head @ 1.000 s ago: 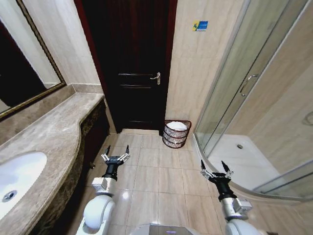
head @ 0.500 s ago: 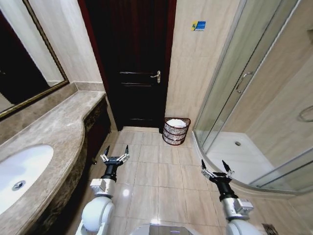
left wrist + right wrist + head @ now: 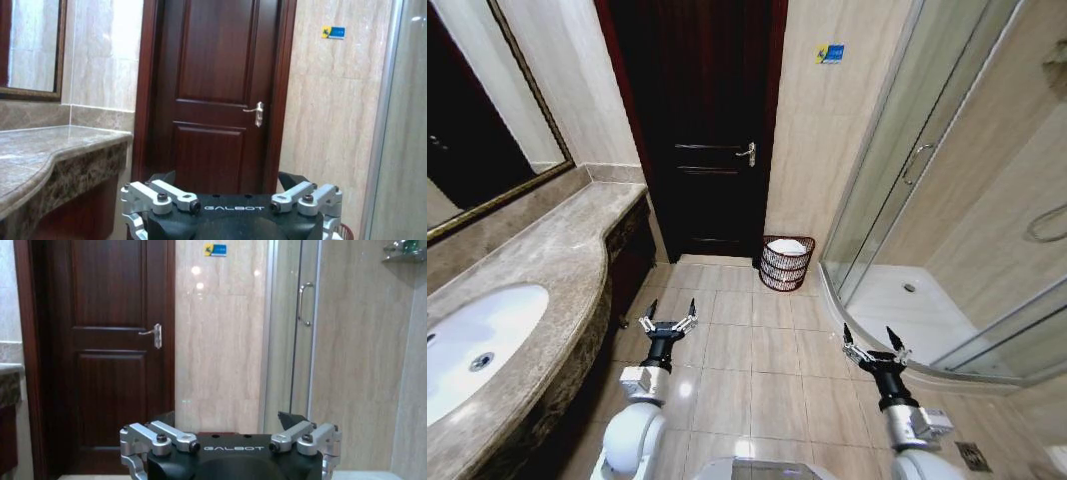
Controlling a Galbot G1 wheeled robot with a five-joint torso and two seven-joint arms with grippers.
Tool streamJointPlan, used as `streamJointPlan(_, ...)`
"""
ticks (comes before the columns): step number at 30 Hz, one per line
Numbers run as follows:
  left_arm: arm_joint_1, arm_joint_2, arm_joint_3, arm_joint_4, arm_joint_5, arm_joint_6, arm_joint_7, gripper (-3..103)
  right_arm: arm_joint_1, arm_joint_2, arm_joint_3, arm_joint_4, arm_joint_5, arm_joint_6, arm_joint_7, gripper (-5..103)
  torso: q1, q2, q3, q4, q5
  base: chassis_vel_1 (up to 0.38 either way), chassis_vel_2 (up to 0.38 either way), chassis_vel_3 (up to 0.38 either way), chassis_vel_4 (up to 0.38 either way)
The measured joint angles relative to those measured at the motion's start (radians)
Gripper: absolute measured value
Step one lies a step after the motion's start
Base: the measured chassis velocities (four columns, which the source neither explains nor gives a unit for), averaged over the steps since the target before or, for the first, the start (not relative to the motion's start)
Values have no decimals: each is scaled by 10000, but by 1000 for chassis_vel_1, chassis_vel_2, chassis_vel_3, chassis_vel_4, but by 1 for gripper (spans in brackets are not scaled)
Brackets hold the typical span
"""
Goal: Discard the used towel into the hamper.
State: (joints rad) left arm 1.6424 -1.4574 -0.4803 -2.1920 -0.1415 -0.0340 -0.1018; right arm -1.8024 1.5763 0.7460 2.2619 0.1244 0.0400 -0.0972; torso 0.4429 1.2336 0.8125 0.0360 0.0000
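- Left gripper (image 3: 670, 318) is held high over the floor tiles, fingers spread apart, holding nothing.
- Right gripper (image 3: 873, 341) likewise, spread and empty.
- The hamper (image 3: 786, 263) stands by the door (image 3: 707, 120), a white towel (image 3: 789, 246) inside.

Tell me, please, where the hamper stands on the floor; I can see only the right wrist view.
Observer: The hamper stands on the floor against the wall, between the dark door and the glass shower enclosure.
Operator: Is anything in it?
Observer: A white bundle, likely the towel, lies in its top.
Operator: And the left hand?
Observer: The left hand is open and empty, over the floor tiles beside the counter.
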Motion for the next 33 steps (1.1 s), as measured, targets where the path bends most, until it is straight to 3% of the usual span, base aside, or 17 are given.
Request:
streamJointPlan(6,-294,23,228,217,-14,23,-236,100,441,255,18,-398,-245,-85,235,100,-1,0,0,1,1,0,0,0,0)
streamJointPlan(12,-441,36,280,357,-77,-223,-118,100,583,315,13,-538,-412,-104,240,100,-1,0,0,1,0,0,0,0,0)
streamJointPlan(33,-435,41,272,359,-83,-230,-89,100,575,316,12,-540,-418,-119,231,100,-2,0,-1,0,1,0,0,0,0)
